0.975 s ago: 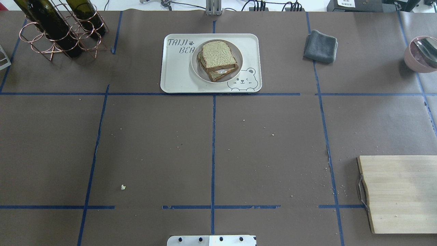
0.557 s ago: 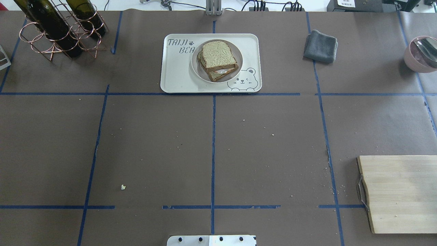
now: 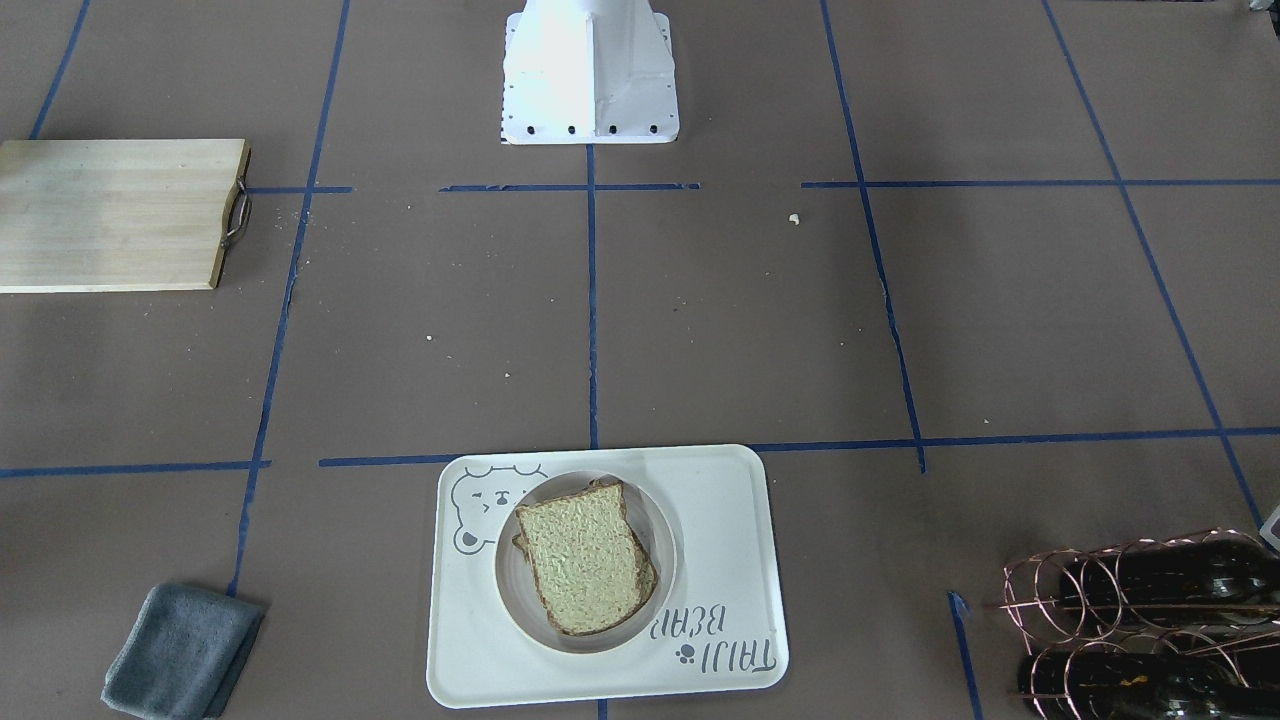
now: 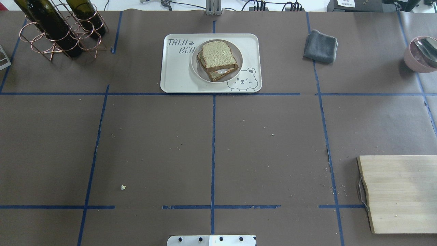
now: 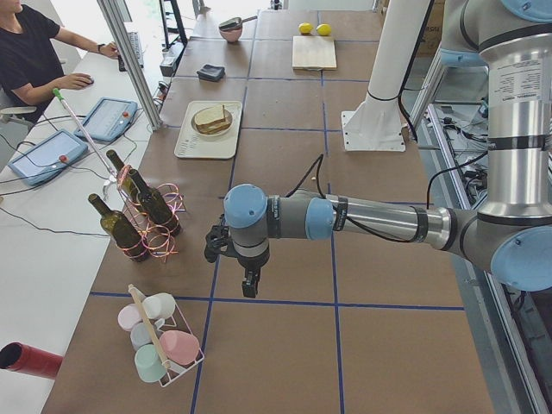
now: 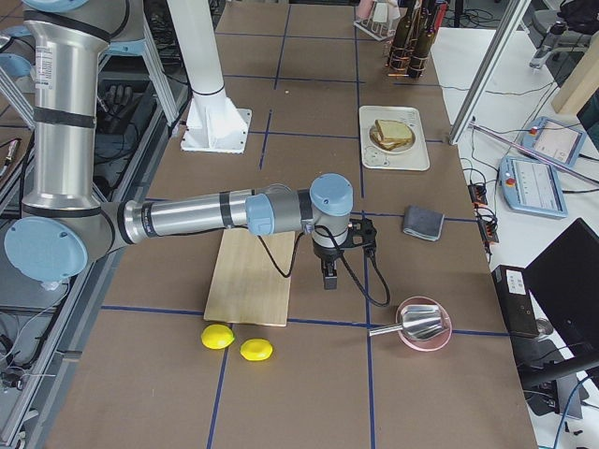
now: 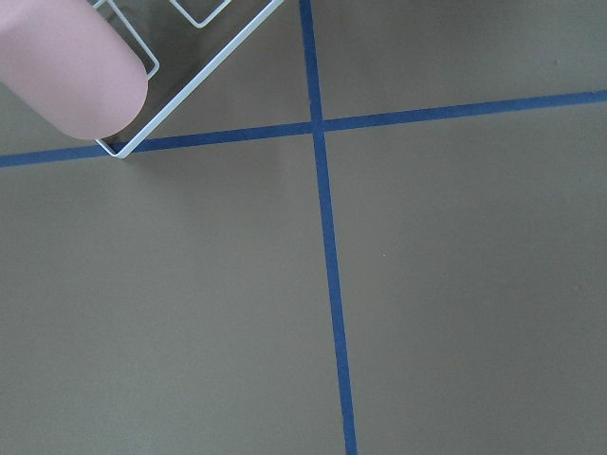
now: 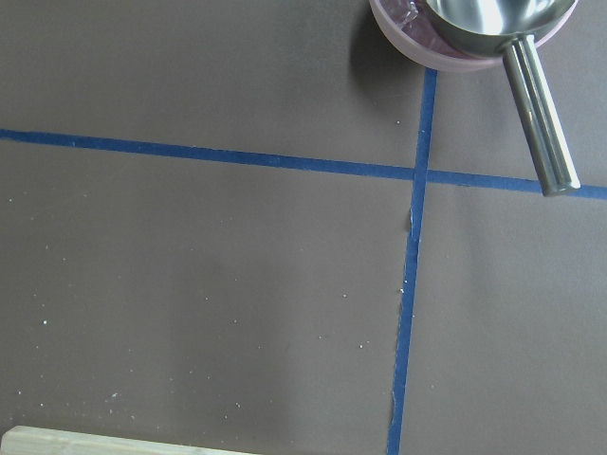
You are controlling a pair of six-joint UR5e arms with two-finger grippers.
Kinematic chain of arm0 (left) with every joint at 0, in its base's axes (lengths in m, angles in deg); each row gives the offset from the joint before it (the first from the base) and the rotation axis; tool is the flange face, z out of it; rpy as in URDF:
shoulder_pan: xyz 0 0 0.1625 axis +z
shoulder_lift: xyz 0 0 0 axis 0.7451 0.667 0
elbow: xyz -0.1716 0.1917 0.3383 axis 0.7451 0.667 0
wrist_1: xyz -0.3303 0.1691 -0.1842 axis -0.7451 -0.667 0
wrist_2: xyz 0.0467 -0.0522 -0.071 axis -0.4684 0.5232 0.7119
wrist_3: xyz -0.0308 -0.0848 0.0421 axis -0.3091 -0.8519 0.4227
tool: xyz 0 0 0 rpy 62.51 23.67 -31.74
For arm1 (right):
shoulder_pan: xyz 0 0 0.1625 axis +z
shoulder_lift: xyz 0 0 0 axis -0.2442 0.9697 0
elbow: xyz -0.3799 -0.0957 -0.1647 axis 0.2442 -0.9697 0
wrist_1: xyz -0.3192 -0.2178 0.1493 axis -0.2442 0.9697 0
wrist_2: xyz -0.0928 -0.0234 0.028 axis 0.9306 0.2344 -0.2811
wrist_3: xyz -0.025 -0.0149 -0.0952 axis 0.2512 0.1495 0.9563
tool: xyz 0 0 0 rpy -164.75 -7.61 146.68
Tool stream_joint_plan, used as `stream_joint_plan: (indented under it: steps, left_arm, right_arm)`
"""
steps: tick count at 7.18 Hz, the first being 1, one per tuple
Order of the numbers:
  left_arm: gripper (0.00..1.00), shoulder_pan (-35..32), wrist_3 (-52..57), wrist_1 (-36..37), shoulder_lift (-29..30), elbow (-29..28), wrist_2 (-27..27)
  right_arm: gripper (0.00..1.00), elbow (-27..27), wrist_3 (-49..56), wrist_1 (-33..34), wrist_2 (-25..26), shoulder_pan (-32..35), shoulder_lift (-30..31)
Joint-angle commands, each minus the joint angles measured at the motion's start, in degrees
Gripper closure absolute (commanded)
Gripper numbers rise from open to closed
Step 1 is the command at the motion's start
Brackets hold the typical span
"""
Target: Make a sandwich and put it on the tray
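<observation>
**Sandwich** (image 4: pixel 218 59): assembled, two slices with a little egg showing at the robot-side edge. It sat on a plate (image 4: pixel 195 70) inside the tray (image 4: pixel 175 78). The top slice was skewed slightly off the lower one.

**Tray:** flat on the desk (image 4: pixel 153 143), on the centre line at the side away from the base (image 3: pixel 588 75). Its long axis ran across the desk, left to right. Its near rim touched a tape line.

**Left jaws:** seen only from the end camera, so width could not be told and nothing was seen held. They hung from the left arm (image 5: pixel 345 220) over the desk's left end, beside the bottle rack (image 5: pixel 142 216) and cup rack (image 5: pixel 164 345). The tray lay well apart, toward the centre.

**Right jaws:** width likewise could not be judged; empty. They hung from the right arm (image 6: pixel 206 213) over the right end, between the board (image 6: pixel 248 276), cloth (image 6: pixel 421 223) and bowl (image 6: pixel 423 323).

**Nearer arm:** could not be told; both stood well off.

**Room:** open desk with scattered crumbs lay between base and tray. The cloth and bottle rack flanked the tray but stood apart from it.

**Status, judged:** placement looked finished, and no approach seemed called for.
</observation>
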Motion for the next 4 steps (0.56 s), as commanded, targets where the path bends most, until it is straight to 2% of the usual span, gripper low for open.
stream_joint_plan:
  steps: [1, 4]
  left_arm:
    - [0.0, 0.0, 0.0, -0.1, -0.2, 0.0, 0.0]
    - [0.0, 0.0, 0.0, -0.1, -0.1, 0.2, -0.1]
  right_arm:
    - [0.0, 0.1, -0.1, 0.0, -0.3, 0.0, 0.0]
    - [0.0, 0.1, -0.7, 0.1, -0.6, -0.1, 0.0]
